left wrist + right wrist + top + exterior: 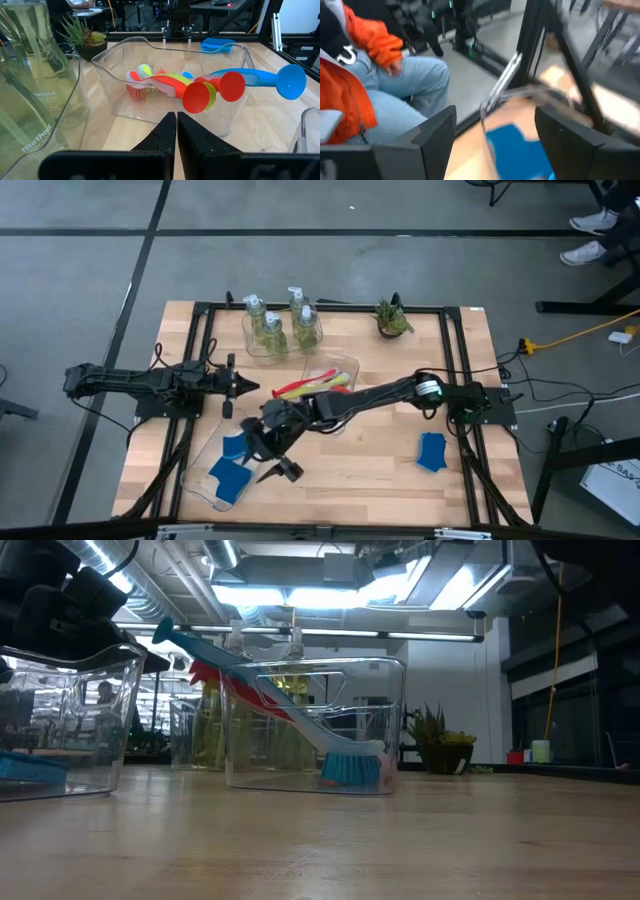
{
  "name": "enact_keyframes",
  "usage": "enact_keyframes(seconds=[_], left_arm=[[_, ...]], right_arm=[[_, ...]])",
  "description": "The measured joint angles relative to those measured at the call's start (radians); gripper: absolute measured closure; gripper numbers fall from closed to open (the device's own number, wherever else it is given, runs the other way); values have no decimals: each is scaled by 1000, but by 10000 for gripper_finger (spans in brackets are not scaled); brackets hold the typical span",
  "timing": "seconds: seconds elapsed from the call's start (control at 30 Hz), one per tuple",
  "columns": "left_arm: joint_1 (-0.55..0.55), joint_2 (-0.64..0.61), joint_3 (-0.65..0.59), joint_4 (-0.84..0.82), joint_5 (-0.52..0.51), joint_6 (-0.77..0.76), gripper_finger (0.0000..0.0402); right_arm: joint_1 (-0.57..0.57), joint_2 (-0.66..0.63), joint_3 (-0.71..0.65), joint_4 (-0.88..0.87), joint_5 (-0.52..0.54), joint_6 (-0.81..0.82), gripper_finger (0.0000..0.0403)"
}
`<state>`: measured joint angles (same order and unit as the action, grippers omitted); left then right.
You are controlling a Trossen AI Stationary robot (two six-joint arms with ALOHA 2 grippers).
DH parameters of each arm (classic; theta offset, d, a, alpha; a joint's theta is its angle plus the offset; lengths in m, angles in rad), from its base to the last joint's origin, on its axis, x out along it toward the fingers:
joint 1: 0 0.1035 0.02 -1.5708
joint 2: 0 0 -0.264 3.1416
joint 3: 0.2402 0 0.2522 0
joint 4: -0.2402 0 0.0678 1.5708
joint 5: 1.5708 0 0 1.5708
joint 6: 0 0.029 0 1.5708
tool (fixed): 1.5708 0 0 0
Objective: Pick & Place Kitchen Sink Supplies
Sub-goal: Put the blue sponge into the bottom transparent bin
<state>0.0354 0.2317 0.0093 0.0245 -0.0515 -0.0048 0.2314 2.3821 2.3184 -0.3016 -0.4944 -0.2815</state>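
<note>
The right claw (272, 463) hangs open and empty above the clear tray (200, 480) at lower left of the high view, where blue sponge pieces (231, 475) lie. The left claw (240, 387), shut and empty, waits at left centre. Red, blue and yellow-green brushes (315, 385) rest in the middle tray (235, 117); pump bottles (272, 330) stand in the upper tray. Another sponge (432, 451) lies on the tabletop (380, 470), lower right.

Worktop (360, 470): pale wood, planked, smooth, satin sheen.
Trays (235, 107): clear plastic, glossy, thin-walled.
Brushes (200, 96): red, blue and yellow-green moulded plastic, smooth, semi-gloss; one lying ahead of the left jaws.
Sponge pieces (432, 451): blue, matt, soft-looking.
Pump bottles (270, 332): clear glossy plastic.
Frame (330, 307): black metal, matt.
Arms (150, 380): dark, matt casing.
</note>
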Motion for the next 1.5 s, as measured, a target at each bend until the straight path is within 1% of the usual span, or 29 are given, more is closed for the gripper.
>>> enact_keyframes(seconds=[0.1,0.37,0.43,0.5,0.57,0.63,0.67,0.77,0.83,0.93,1.03,1.1,1.2,1.33,1.43,1.5], left_arm=[[0,0,0,2,0,0,389],[0,0,0,1,0,0,393],[0,0,0,1,0,0,392],[0,0,0,1,0,0,390],[0,0,0,1,0,0,389],[0,0,0,1,0,0,389],[0,0,0,1,0,0,390],[0,0,0,1,0,0,392],[0,0,0,1,0,0,393],[0,0,0,2,0,0,392],[0,0,0,1,0,0,389],[0,0,0,-2,0,0,389],[0,0,0,1,0,0,391],[0,0,0,0,0,0,393],[0,0,0,0,0,0,392],[0,0,0,2,0,0,390]], right_arm=[[0,6,-2,-52,5,22,161],[18,5,-2,-211,6,101,240],[40,5,-2,-232,33,112,254],[68,5,-2,-264,98,115,267],[95,5,-2,-303,181,116,278],[120,5,-2,-337,232,115,288],[132,5,-2,-356,232,113,293],[170,5,-2,-392,192,103,309],[197,-3,-2,-430,199,97,320],[227,-29,-2,-500,284,117,337],[241,-56,-2,-564,343,114,354],[250,-67,-2,-603,356,106,363],[254,-76,-2,-680,341,93,377],[251,-79,-2,-758,346,127,395],[260,-79,-2,-783,349,150,398],[271,-79,-2,-790,358,182,394]])
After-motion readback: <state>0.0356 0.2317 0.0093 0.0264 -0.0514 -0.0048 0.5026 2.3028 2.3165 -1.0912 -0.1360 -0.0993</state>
